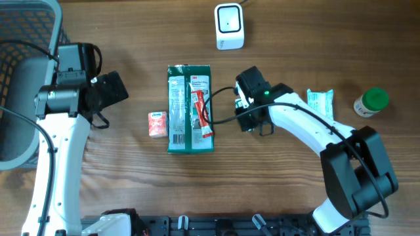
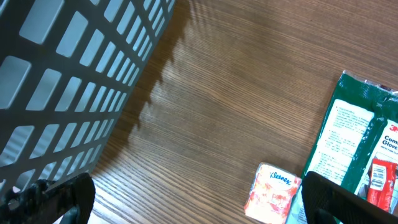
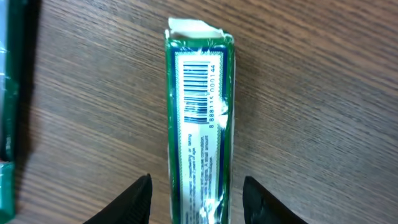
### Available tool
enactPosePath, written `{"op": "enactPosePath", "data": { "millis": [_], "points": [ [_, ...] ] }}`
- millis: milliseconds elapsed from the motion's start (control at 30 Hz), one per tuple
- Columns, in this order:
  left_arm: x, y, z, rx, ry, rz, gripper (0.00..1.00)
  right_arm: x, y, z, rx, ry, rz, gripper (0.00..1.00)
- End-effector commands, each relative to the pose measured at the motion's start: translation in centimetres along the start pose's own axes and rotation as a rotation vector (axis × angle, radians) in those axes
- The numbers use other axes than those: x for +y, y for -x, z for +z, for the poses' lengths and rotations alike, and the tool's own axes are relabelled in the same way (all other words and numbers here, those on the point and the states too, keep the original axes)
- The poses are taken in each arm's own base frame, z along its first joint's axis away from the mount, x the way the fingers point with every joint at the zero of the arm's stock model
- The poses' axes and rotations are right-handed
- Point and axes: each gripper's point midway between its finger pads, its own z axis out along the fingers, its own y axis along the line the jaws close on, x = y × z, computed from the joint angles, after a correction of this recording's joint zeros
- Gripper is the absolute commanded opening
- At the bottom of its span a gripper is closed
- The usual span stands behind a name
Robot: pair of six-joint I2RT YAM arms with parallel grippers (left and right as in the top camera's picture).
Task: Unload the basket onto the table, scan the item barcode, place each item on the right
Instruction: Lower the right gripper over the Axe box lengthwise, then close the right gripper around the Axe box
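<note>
A slim green pack lies flat on the wooden table with its barcode facing up. My right gripper is open and straddles the pack's near end, with a gap on each side between fingers and pack. In the overhead view the right gripper sits just right of the large green glove package and hides the slim pack. The white scanner stands at the back. My left gripper is wide open and empty above bare table, near a small Kleenex pack.
A dark plastic basket fills the far left. A red-and-white tube lies on the glove package. The Kleenex pack is at its left. A mint packet and a green-capped bottle are at the right.
</note>
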Motion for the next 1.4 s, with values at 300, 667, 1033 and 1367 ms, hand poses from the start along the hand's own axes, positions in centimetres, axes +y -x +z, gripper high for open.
{"op": "enactPosePath", "data": {
  "millis": [300,667,1033,1367],
  "points": [
    [0.4,0.8,-0.7,-0.034,0.008,-0.019,1.0,-1.3,-0.8,2.5,-0.063,-0.061,-0.014,0.42],
    [0.4,0.8,-0.7,-0.034,0.008,-0.02,1.0,-1.1,0.2,2.0,-0.089,-0.057,-0.014,0.41],
    [0.4,0.8,-0.7,-0.034,0.008,-0.02,1.0,-1.1,0.6,1.6,-0.09,-0.057,-0.014,0.39],
    [0.4,0.8,-0.7,-0.034,0.008,-0.019,1.0,-1.0,1.1,1.3,-0.1,-0.057,-0.014,0.45]
  ]
}}
